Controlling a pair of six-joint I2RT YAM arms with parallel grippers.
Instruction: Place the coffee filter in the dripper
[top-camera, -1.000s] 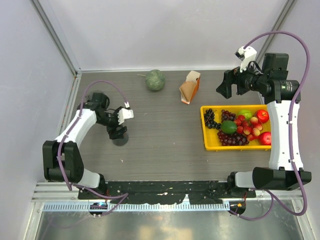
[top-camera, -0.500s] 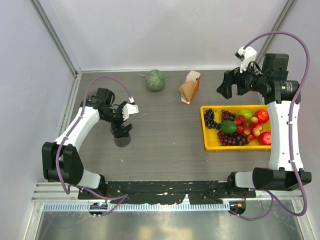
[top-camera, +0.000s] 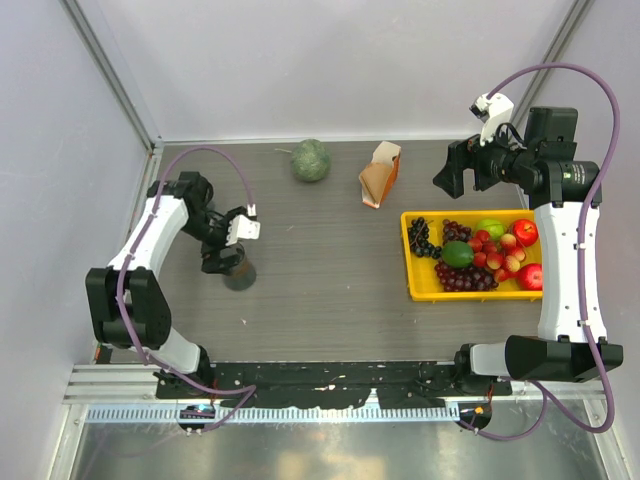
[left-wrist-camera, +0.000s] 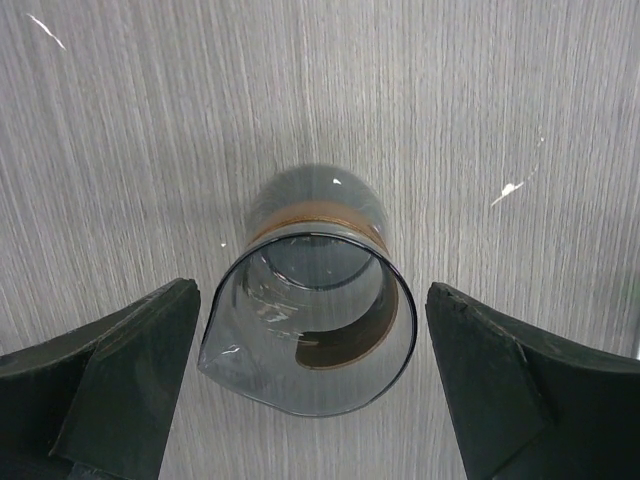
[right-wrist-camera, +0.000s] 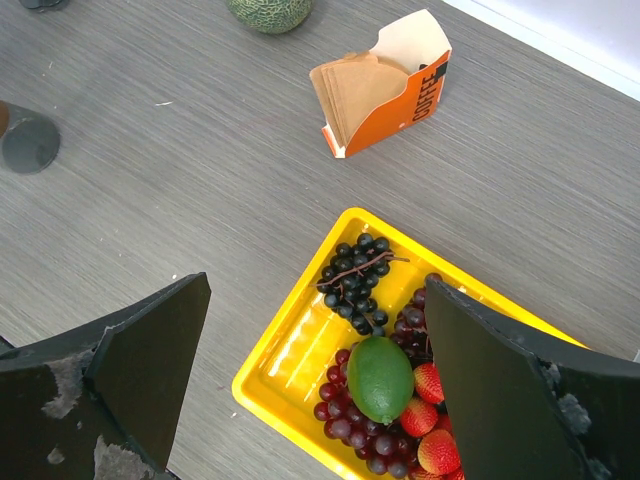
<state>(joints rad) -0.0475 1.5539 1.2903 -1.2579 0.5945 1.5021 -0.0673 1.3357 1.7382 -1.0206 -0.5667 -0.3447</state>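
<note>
Left gripper (left-wrist-camera: 310, 300) and right gripper (right-wrist-camera: 318, 290) both hang wide open and empty, so I'd pinch one flimsy, featherlight coffee filter (right-wrist-camera: 352, 88) from the orange pack (right-wrist-camera: 405, 100) by its top edge.

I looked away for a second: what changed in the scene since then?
The left arm swung right, then back left; the left gripper ends slightly further left, open, the glass jug between its fingers untouched. The jug, right gripper, filter pack, melon and fruit tray stayed put.
</note>
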